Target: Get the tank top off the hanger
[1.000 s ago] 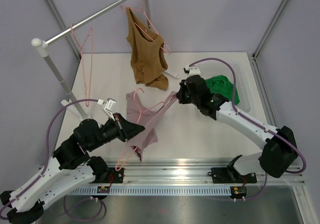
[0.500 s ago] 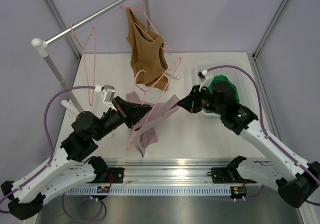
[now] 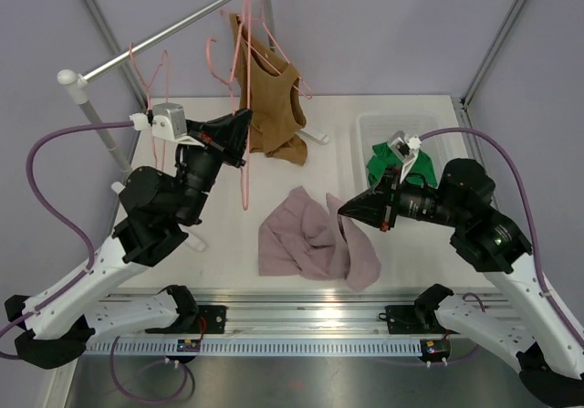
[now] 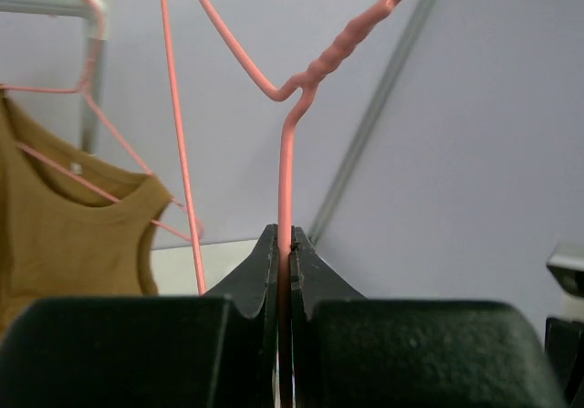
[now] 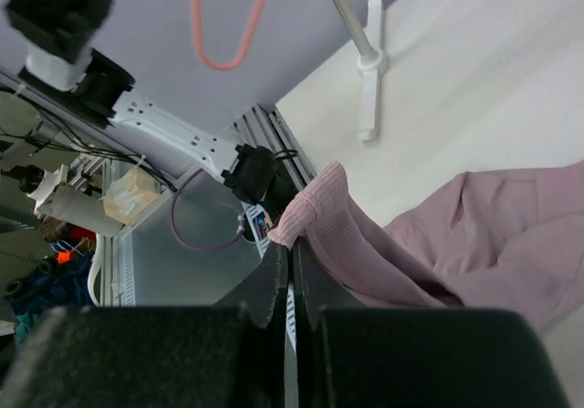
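Note:
The mauve tank top lies crumpled on the table, off the hanger. My right gripper is shut on one edge of it and holds that edge up; the right wrist view shows the ribbed hem pinched at my gripper's tips. My left gripper is shut on the bare pink wire hanger and holds it high near the rail. In the left wrist view the hanger's wire runs up out of my closed left gripper.
A brown tank top hangs on its hanger from the metal rail; it also shows in the left wrist view. Another empty pink hanger hangs at the left. A clear bin holds a green cloth. The rack's white foot stands on the table.
My left gripper lifted the hanger up and back toward the rail, clear of the tank top. My right gripper pulled the tank top right and nearer; it dropped onto the table.

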`<state>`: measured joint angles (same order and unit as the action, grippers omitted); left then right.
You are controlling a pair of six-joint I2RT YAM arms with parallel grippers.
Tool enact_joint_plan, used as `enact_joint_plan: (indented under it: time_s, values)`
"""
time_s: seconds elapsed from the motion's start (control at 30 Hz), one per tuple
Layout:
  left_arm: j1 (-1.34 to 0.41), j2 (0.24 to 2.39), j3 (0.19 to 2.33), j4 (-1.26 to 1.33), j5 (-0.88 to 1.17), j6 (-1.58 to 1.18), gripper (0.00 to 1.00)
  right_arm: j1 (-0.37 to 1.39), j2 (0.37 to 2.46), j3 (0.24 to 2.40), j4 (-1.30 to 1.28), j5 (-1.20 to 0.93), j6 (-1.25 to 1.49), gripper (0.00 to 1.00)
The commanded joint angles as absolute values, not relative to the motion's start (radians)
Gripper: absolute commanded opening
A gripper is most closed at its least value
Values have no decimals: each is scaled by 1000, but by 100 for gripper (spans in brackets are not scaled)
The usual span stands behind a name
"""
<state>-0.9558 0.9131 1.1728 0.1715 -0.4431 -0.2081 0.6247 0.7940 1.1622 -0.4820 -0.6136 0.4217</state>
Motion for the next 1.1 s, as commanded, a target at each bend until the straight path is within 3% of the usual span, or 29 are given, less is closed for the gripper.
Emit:
enact_joint_plan:
  time_s: [0.0, 0.2, 0.27, 0.3, 0.4, 0.67, 1.07]
  values:
    - [-966, 891, 1221, 60, -705, -238, 0, 636, 874, 1114, -523, -574, 416, 0]
    - [-965, 920, 1290, -305, -854, -420, 0, 733, 1014, 1003, -433, -313, 472, 3]
    - [-965, 948, 1318, -392, -891, -452, 0, 753, 1066, 980, -416, -261, 486, 26]
    - [-954, 974, 1331, -417, -891, -460, 0, 768, 1083, 976, -413, -208, 492, 54]
    - [-879, 1024, 1396, -518, -821, -514, 0, 798, 1123, 976, -411, -135, 509, 99]
    - [-648, 1132, 1563, -673, -639, -601, 0, 801, 1100, 979, -425, -94, 508, 99]
    - [-327, 1336, 1810, -690, -346, -574, 0, 799, 1066, 974, -453, -113, 476, 99]
